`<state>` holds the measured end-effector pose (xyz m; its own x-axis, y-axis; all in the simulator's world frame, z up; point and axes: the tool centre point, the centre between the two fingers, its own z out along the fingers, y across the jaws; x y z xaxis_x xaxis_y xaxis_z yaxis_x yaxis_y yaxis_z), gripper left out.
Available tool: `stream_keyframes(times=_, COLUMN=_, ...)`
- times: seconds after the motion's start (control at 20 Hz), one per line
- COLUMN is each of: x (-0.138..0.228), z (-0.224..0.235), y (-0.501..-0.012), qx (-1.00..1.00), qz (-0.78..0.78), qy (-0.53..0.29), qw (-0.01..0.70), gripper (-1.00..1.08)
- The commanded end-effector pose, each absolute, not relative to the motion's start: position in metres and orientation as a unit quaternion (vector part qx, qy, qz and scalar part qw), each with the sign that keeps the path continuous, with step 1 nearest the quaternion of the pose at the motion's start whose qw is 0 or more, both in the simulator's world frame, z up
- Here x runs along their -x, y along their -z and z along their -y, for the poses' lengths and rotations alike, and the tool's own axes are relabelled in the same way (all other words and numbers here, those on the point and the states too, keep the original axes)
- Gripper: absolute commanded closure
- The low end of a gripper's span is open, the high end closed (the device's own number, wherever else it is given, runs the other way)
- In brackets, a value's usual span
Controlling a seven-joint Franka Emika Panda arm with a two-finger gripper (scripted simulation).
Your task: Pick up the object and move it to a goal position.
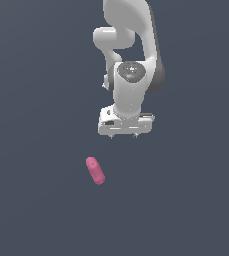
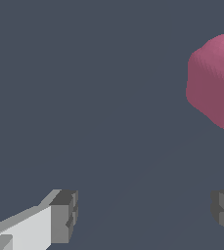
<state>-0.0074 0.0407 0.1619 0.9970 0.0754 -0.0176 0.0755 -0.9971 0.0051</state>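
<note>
Wrist view, nearest first: the gripper (image 2: 143, 217) has its two fingers (image 2: 64, 215) spread wide, one grey pad at each side of the frame with bare dark ground between them. Nothing is held and neither pad touches anything. Beyond the fingers, off toward one finger's side and outside the gap, the pink object (image 2: 215, 83) shows as a lumpy matte blob, cut off by the frame edge.

Exterior view: the object (image 1: 95, 170) lies on the flat dark ground (image 1: 36, 200), long axis tilted, nearer the camera than the arm. The gripper (image 1: 123, 135) hangs behind it and toward the exterior view's right, pointing down, well apart from the object; only short finger stubs show under the white hand. Farther back the white arm (image 1: 131, 60) rises out of frame.
</note>
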Motion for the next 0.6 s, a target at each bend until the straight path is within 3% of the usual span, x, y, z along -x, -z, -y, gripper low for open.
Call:
stream_keyframes(times=0.0, x=0.007, z=-0.041, y=-0.162, qx=-0.999, qz=-0.038, qy=0.009, qw=0.003, gripper=-0.92)
stream_keyframes(times=0.55, x=0.005, z=-0.050, y=-0.175, qx=-0.998, qz=-0.055, qy=-0.003, qw=0.016, gripper=-0.92)
